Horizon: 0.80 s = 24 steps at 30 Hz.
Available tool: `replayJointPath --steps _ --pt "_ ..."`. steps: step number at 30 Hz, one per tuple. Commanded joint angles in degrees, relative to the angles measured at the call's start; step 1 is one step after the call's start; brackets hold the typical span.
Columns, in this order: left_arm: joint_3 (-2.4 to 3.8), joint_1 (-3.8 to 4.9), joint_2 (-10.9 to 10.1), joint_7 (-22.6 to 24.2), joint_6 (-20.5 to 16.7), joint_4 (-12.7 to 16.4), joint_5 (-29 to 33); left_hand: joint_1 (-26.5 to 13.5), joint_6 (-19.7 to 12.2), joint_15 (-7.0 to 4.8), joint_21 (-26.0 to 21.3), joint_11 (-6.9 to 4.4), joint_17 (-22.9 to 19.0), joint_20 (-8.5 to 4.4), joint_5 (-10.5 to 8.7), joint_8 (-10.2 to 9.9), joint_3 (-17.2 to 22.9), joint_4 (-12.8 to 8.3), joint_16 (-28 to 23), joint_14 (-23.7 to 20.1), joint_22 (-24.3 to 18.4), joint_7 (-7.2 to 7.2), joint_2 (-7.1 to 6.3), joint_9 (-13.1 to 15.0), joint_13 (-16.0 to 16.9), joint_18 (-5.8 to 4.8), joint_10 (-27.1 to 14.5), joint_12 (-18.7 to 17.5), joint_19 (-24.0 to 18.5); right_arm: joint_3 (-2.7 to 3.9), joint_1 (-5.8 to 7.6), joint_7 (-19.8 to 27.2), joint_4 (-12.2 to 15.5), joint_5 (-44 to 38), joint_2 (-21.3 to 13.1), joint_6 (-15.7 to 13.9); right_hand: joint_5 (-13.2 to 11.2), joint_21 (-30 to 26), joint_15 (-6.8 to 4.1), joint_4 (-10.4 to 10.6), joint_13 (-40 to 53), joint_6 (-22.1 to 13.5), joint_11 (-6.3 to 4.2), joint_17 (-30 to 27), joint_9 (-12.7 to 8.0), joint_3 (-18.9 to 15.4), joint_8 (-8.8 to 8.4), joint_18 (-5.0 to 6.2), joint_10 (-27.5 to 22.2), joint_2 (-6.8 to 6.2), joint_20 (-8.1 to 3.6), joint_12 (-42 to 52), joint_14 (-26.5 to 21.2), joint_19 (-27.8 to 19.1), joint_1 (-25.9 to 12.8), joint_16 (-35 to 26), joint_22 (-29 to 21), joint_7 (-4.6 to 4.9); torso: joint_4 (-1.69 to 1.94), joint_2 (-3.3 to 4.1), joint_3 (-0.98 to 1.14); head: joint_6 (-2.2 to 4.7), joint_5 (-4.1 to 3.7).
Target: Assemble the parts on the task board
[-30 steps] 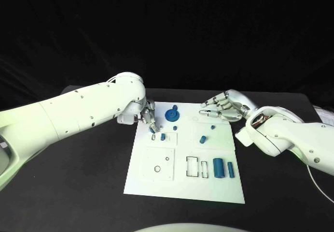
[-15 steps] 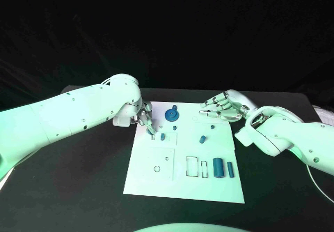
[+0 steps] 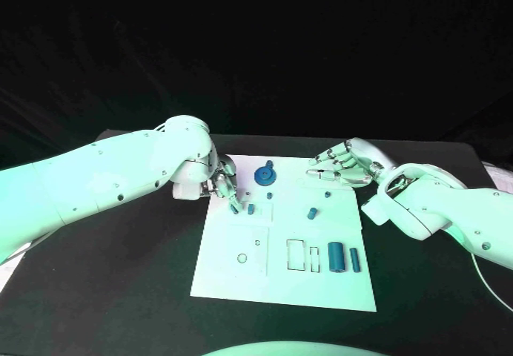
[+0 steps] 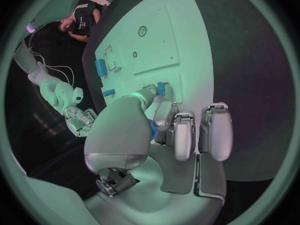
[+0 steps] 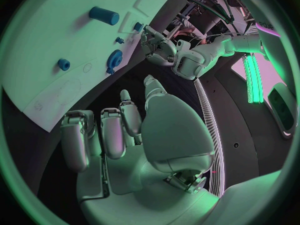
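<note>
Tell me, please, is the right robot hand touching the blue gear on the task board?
Apart. The head view shows bare white task board between the right robot hand and the blue gear.

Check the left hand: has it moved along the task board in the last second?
Yes. The left hand has eased down the task board, its fingertips still holding the small blue part near the left edge, judged against the blue gear.

- task board [image 3: 321, 285]: white plate, flat mid-table, w/ outlined slots
- blue gear [image 3: 264, 176] near far edge
- cylinder [image 3: 336, 257] + thin bar [image 3: 353, 259] lying side by side, right part
- small pegs [image 3: 311, 213] mid-board
</note>
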Motion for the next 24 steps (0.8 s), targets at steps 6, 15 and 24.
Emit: replayJointPath --steps 6,15,24 --pt "-0.03 -0.03 -0.2 -3.8 -3.9 0.9 1.6 -0.2 0.4 0.39 0.1 0.00 15.1 0.42 0.19 0.4 6.9 -6.5 0.2 6.0 12.2 -0.26 0.75 0.1 0.2 -0.53 0.3 0.3 3.6 -0.01 -0.07 0.2 0.0 -0.2 0.0 0.9 0.3 -0.3 -0.04 0.1 2.5 0.3 -0.09 4.5 0.1 -0.3 0.04 1.07 -0.2 0.38 0.01 -0.4 3.5 0.6 0.0 -0.3 8.3 -0.09 -0.01 0.04 0.00 -0.08 0.09" --pt "-0.08 -0.31 -0.4 -4.0 -6.3 1.6 -2.9 -0.3 0.4 0.38 0.1 -0.01 15.1 0.41 0.19 0.4 6.9 -6.5 0.2 6.0 12.3 -0.27 0.77 0.1 0.1 -0.54 0.3 0.3 3.6 -0.01 -0.08 0.2 0.0 -0.2 0.1 0.9 0.3 -0.3 -0.04 0.1 2.5 0.3 -0.09 4.5 0.1 -0.3 0.04 1.07 -0.2 0.38 0.01 -0.4 3.5 0.6 0.0 -0.3 8.3 -0.09 -0.02 0.04 0.01 -0.24 0.25" --pt "-0.15 -0.86 -0.4 -4.2 -6.0 1.9 -4.8 -0.4 0.4 0.35 0.1 -0.03 15.1 0.41 0.20 0.5 6.9 -6.5 0.2 6.0 12.3 -0.30 0.81 0.1 0.1 -0.54 0.3 0.2 3.6 -0.01 -0.09 0.3 0.0 -0.2 0.0 0.9 0.3 -0.3 -0.04 0.1 2.5 0.3 -0.09 4.5 0.1 -0.3 0.04 1.07 -0.2 0.38 0.01 -0.4 3.5 0.6 0.0 -0.3 8.3 -0.09 -0.09 0.04 0.00 -0.54 0.39"
